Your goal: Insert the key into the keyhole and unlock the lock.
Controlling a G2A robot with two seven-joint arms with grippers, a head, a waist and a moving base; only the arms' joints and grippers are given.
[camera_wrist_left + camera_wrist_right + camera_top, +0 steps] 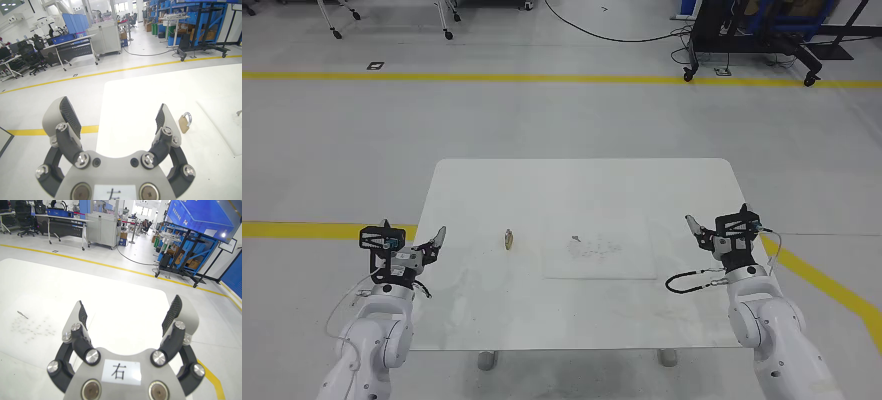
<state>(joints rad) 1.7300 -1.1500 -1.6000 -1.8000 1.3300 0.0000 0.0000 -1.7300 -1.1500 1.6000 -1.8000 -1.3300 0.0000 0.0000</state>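
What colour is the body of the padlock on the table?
The padlock has a brass-gold body and a silver shackle; best in the left wrist view.

Brass padlock (184,125) stands upright; small metal key (22,314) lies flat nearby, apart.

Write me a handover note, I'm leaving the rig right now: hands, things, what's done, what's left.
Left hand: open, empty, at the table's left edge.
Right hand: open, empty, at its right edge.
Brass padlock: on the table, nearer the left hand.
Key: flat on the white mat, apart from the padlock.
Done: nothing; key untouched.
Left: pick up key, insert, turn.
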